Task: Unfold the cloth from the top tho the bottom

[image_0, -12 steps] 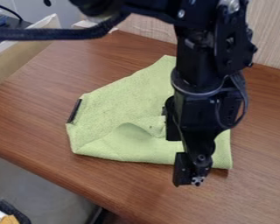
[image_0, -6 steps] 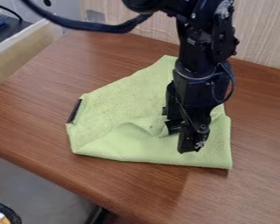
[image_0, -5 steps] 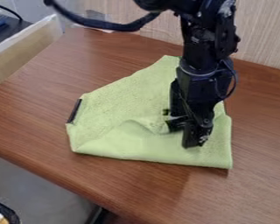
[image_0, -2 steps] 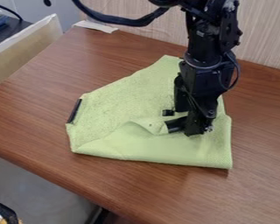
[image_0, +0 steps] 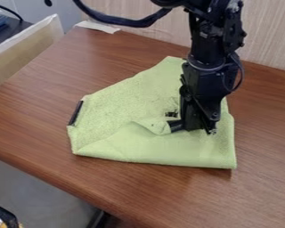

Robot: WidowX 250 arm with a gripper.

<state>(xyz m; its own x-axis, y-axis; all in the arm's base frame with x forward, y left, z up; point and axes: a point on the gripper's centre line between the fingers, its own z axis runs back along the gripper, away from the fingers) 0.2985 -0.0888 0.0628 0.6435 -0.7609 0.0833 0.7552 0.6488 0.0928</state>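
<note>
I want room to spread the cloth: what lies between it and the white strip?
Bare brown table lies between the cloth and white strip, in the camera view.

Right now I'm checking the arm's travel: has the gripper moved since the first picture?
Yes, the gripper has shifted away from the table's near edge, toward the top of the view.

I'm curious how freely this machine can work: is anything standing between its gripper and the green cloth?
Nothing visible stands in the way. The gripper is down at the green cloth, close beside its turned-up corner, though it hides the cloth directly behind it.
</note>
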